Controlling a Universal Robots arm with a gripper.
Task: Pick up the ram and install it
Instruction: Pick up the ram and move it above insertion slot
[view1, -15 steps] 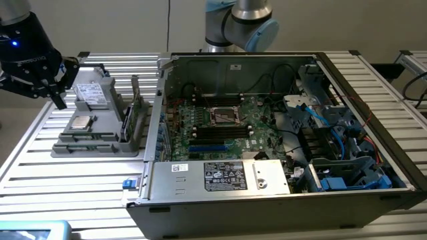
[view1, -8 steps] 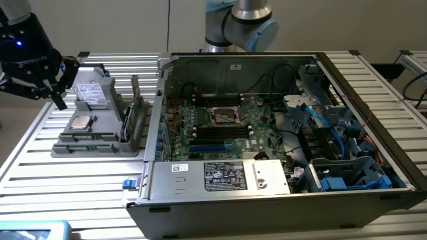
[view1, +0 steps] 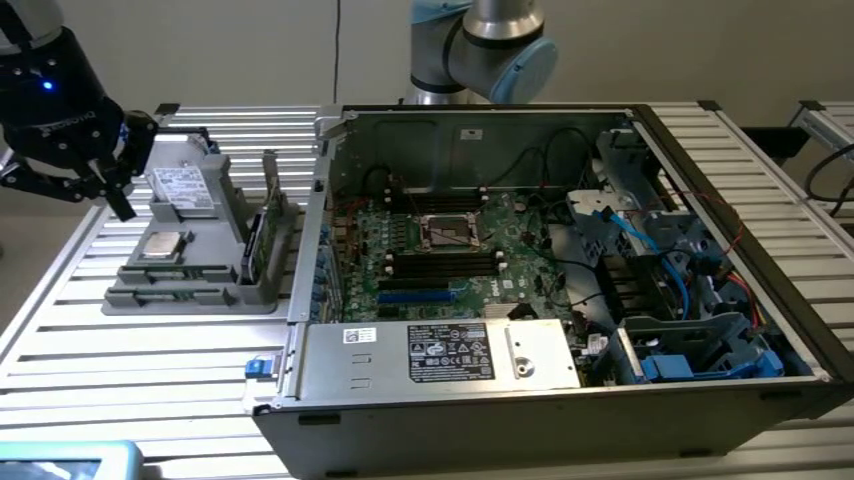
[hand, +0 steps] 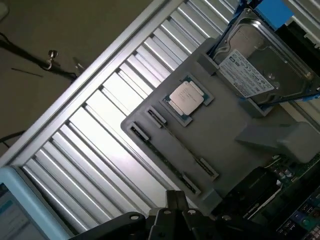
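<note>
Ram (view1: 256, 250) seems to be the two slim green sticks standing on their long edges near the front of the grey tray (view1: 134, 285) (hand: 235, 115). Along the side that faces the open computer case, a taller green card (view1: 279, 235) stands on edge as well. On the tray's flat top lie a silver processor chip (view1: 163, 245) (hand: 186, 97) and, farther back, a silver hard drive (view1: 180, 185) (hand: 260, 55) with a white label. Two long clip slots near the tray's front hold the ram. The fingers (view1: 120, 205) (hand: 172, 200) hang off the tray's side away from the case, well apart from the ram, pressed together with nothing between them. The tray sits on a slatted metal counter (view1: 134, 370) (hand: 115, 100). Inside the case, the motherboard (view1: 454, 260) lies flat.
</note>
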